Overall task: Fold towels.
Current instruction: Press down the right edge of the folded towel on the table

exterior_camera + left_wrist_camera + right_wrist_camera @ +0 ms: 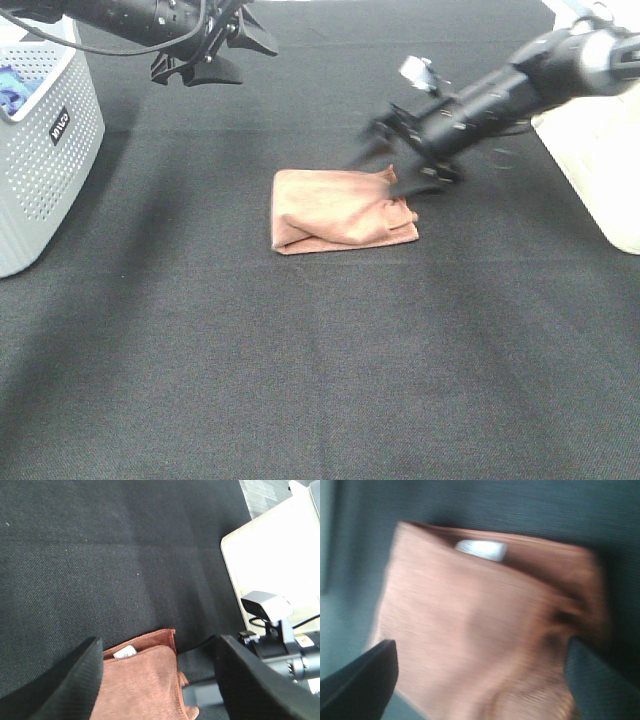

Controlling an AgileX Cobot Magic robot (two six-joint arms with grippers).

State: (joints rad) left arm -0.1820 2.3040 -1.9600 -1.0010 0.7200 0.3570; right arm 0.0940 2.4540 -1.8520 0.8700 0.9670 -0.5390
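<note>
The towel (335, 208) is a terracotta cloth lying folded into a small rectangle in the middle of the black table, its right end rumpled. My right gripper (395, 168) hangs open just over the towel's far right corner and holds nothing. In the blurred right wrist view the towel (480, 625) with its white tag (481, 550) fills the space between the fingers (360, 680). My left gripper (240, 55) is raised at the back left, open and empty. Its wrist view looks down past the fingers (65, 690) onto a towel (145, 680) corner.
A white perforated basket (50, 150) stands at the left edge with something blue (15, 85) inside. A white block (600, 170) sits at the right edge. The table cover (320, 380) is black cloth. The right arm (280, 645) shows in the left wrist view.
</note>
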